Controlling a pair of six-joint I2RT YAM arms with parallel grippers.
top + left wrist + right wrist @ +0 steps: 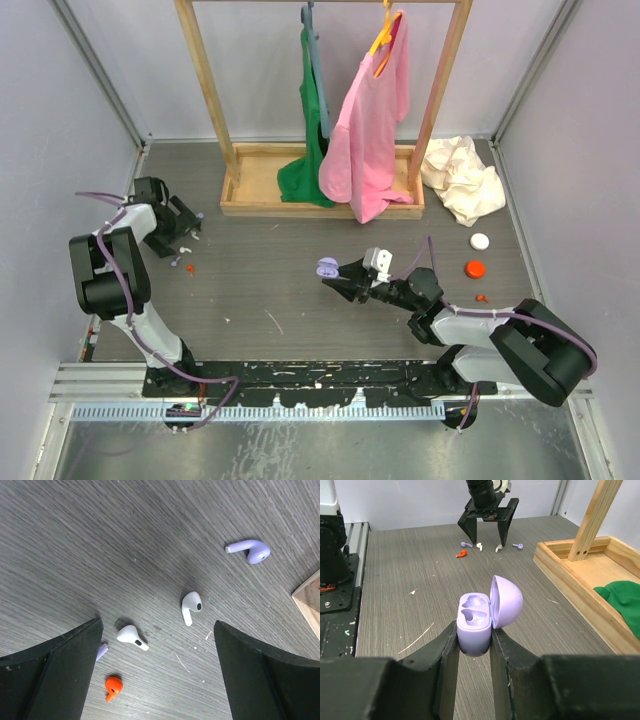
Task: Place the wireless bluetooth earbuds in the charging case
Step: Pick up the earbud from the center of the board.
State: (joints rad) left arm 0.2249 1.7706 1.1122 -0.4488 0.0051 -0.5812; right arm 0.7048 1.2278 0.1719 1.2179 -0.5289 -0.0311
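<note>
Purple earbud (250, 550) lies on the table (100, 540), off to the side of the left gripper (157, 629), whose jaws are wide apart. It looks tiny, light and slick, so pinch the bulb. The white earbuds (191, 607) and the orange earbud (113, 687) crowd closer. Right gripper (474, 637) is clamped on the open purple charging case (475, 617), mid-table.

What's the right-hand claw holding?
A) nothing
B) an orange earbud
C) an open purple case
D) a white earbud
C: in the right wrist view the right gripper is closed on the sides of the purple case, whose lid is flipped up.
</note>
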